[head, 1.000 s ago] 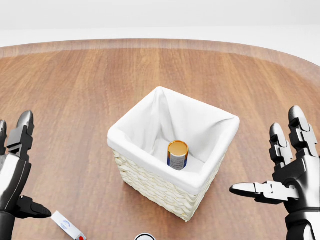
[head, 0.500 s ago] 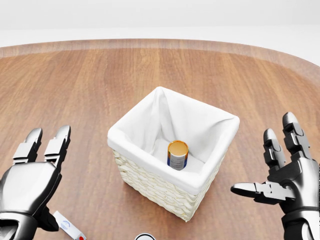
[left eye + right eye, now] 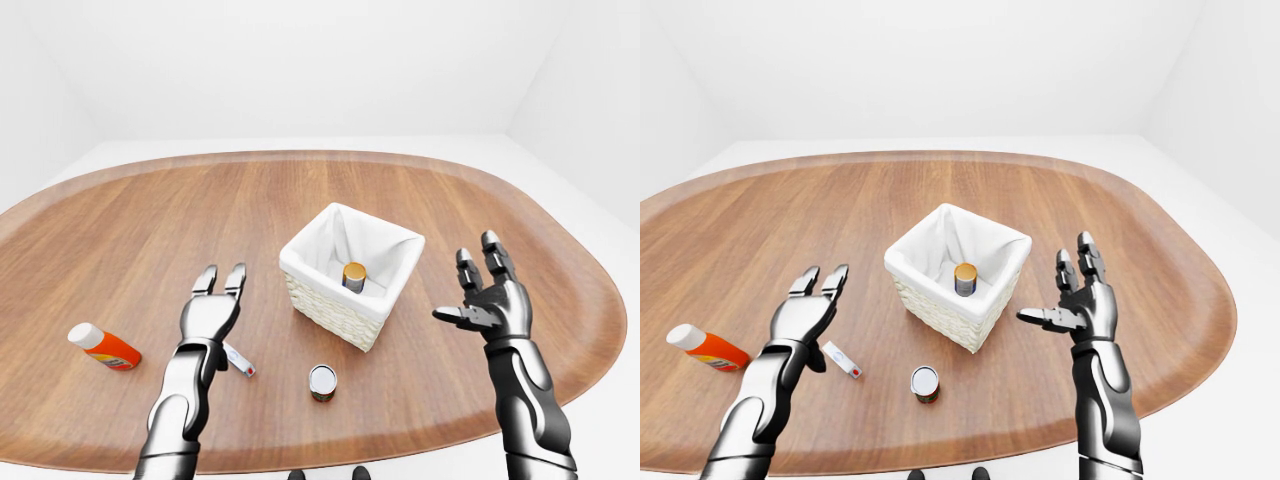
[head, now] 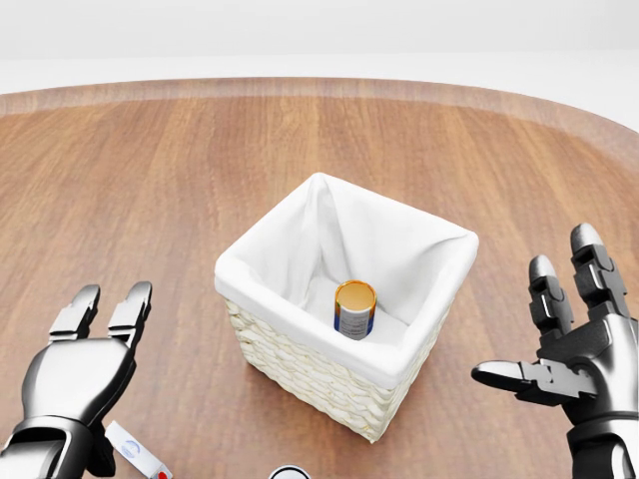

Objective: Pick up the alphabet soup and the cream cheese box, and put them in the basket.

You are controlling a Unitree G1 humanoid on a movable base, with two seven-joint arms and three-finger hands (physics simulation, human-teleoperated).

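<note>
One alphabet soup (image 4: 354, 309) can stands upright in the single basket (image 4: 300, 364) mid-bench, one cream cheese box (image 3: 842, 359) (flat, long axis slanting) lies near the bottom edge, both hands' (image 4: 75, 384) (image 4: 579, 354) fingers spread, empty.

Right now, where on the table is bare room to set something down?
Bare wood lies above the basket up to the table far edge, and between the orange bottle and the left hand. It is crowded below the basket: a small box and a can.
</note>
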